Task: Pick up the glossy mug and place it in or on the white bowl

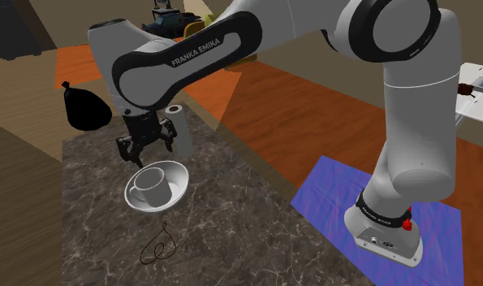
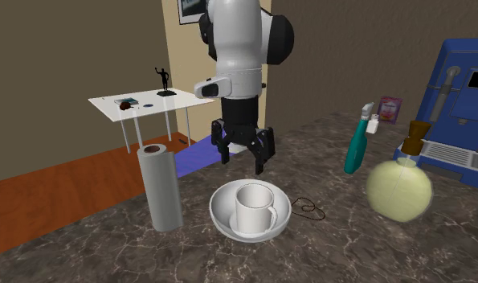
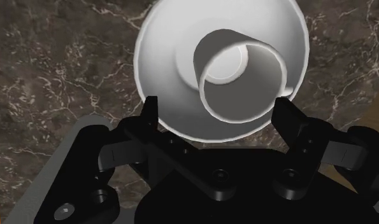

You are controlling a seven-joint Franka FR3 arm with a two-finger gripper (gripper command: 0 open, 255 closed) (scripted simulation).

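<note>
1. Spreading beneath the white bowl on every side, a dark marbled counter bears it.
2. Reaching over from its stand, the white arm ends directly above the bowl.
3. A blue machine stands well away from the bowl, at the second exterior view's right edge.
4. A roll of paper towel stands upright just beside the bowl, on the second exterior view's left, apart from its rim.
5. A pale yellow ball lies on the counter off to the bowl's other side, farther out than the roll.
6. The bowl itself sits upright, and the wrist view looks straight down into it.
7. A teal spray bottle stands beyond the ball, farther from the bowl.
8. The mug, drawn plain white, stands upright inside the bowl, mouth up, with its handle towards the ball's side.
9. The black gripper hangs just above the bowl with its two fingers spread wide. Nothing is between them, and they are clear of the mug's rim.
10. A thin dark cord lies looped on the counter near the bowl's rim, on the ball's side.
</note>
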